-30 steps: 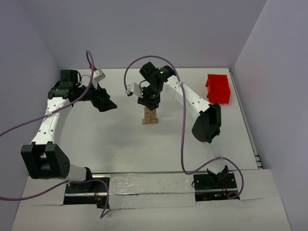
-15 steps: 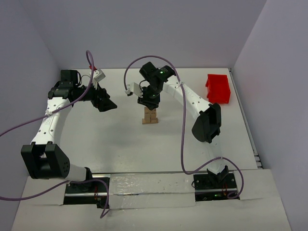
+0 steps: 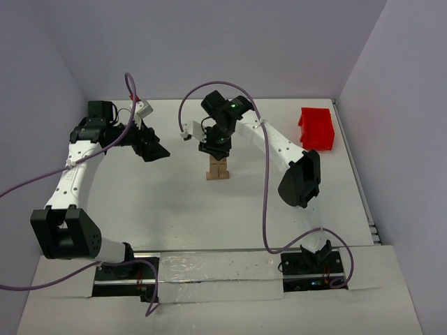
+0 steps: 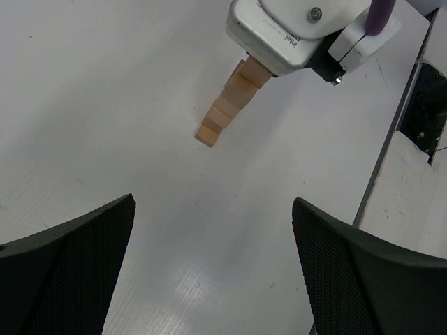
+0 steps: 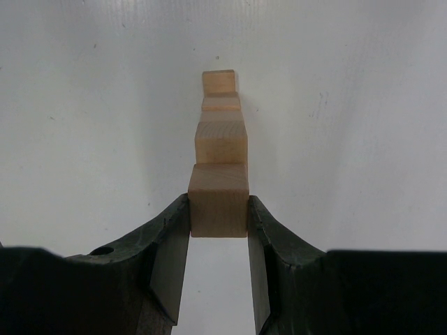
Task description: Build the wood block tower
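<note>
Right end effector (image 3: 216,150) on tower (image 3: 218,169); red bin (image 3: 318,129) aside

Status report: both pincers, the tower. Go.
Left pincer open, empty. Right pincer shut on wood block above tower. Nothing in the way.

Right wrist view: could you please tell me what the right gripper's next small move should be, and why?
Probably open it to let go of the block, if it is resting on the tower. The right gripper is shut on a wood block lined up over the tower, but I cannot tell whether it is seated yet; the left gripper is open, well aside.
</note>
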Robot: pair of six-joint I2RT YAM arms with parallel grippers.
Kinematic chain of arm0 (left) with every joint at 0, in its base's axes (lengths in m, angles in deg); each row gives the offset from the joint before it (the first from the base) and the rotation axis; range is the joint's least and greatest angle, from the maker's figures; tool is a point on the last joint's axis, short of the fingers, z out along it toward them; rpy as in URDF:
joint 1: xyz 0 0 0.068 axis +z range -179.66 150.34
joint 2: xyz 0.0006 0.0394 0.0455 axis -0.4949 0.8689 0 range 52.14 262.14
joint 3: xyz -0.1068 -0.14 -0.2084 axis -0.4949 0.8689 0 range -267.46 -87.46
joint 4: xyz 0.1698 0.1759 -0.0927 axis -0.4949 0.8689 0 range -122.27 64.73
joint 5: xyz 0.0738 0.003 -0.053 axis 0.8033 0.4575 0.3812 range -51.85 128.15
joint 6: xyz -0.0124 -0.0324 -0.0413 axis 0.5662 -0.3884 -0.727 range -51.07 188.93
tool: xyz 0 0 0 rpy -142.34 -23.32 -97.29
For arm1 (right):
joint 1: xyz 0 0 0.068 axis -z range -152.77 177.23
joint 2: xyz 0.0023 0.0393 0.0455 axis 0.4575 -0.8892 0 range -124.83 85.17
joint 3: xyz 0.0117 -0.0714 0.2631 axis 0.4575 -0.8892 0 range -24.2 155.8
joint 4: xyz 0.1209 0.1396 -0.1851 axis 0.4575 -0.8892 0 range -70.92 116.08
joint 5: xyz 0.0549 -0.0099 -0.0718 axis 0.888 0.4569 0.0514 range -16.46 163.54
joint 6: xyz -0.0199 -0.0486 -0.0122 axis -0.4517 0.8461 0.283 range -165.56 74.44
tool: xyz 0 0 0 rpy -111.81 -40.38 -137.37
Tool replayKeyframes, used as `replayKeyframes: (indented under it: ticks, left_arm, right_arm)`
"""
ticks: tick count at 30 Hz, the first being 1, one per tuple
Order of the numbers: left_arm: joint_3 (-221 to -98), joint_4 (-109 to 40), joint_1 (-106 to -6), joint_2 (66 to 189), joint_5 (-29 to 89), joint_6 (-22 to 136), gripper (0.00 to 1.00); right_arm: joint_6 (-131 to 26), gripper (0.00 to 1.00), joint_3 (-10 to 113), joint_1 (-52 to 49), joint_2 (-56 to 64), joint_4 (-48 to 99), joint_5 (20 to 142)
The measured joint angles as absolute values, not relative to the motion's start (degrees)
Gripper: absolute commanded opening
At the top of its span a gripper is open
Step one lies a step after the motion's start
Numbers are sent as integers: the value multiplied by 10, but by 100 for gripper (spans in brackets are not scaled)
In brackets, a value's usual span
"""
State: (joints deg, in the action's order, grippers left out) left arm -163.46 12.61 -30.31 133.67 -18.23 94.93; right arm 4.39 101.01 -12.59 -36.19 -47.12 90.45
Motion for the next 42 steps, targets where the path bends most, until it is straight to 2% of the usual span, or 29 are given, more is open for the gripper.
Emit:
replayKeyframes:
  ticks: [4, 9, 12, 14, 15, 17, 19, 21, 34, 42]
  left_arm:
    - [-1637, 126, -303, 1337, -182, 949, 99]
    - [-1639, 126, -303, 1338, -182, 949, 99]
    - [-1642, 127, -303, 1338, -182, 950, 99]
    - [-1644, 127, -303, 1338, -182, 950, 99]
    - [-1644, 127, -303, 1338, -183, 950, 99]
    - [-1645, 127, -303, 1339, -183, 951, 99]
    - [-1645, 127, -303, 1340, -182, 951, 99]
    - [-1645, 127, -303, 1342, -182, 951, 99]
    - [-1643, 109, -303, 1341, -168, 926, 99]
    - [-1583, -8, -272, 1291, -95, 810, 99]
  right_arm:
    - [45, 29, 1010, -126, -362, -471, 903]
    - [45, 43, 1009, -127, -362, -470, 901]
    - [45, 56, 1009, -127, -362, -469, 899]
    - [45, 60, 1007, -127, -362, -467, 896]
    - [45, 67, 1006, -127, -362, -467, 894]
    - [46, 72, 1003, -127, -362, -466, 893]
    - [46, 94, 1002, -127, -362, -466, 892]
    - [45, 100, 1002, -127, -362, -466, 891]
    - [11, 100, 1011, -124, -344, -455, 913]
    - [-43, 100, 988, -52, -205, -405, 979]
